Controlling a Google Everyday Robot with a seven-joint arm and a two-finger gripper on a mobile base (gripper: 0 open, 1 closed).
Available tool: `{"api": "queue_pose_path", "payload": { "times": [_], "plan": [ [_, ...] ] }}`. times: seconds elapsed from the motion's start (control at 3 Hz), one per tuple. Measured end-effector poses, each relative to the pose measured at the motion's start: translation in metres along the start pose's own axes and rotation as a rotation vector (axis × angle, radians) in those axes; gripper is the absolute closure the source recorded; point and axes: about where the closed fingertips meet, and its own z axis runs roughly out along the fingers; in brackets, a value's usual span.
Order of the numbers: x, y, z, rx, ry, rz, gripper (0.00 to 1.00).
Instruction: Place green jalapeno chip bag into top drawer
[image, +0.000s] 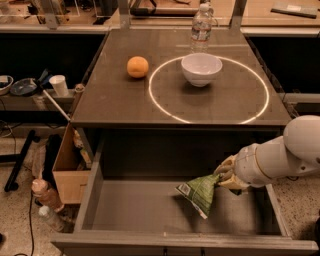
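The green jalapeno chip bag (199, 192) hangs tilted inside the open top drawer (135, 207), at its right side, its lower corner close to the drawer bottom. My gripper (223, 176) is shut on the bag's upper right corner, reaching in from the right on the white arm (280, 155). The drawer is pulled out below the table top, with a plain grey bottom.
On the table (115, 95) stand a white bowl (201, 68), an orange (137, 66) and a clear water bottle (201, 26). A lit ring (160, 102) circles the bowl. A cardboard box (70, 172) and bottles (45, 197) sit on the floor at left.
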Motion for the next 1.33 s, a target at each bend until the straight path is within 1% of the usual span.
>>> {"api": "queue_pose_path", "payload": {
  "times": [0.33,1.33],
  "plan": [
    [0.0002,0.0001,0.0002,0.000,0.000,0.000,0.82],
    [0.0001,0.0001,0.0003,-0.001,0.000,0.000,0.12]
  ]
}}
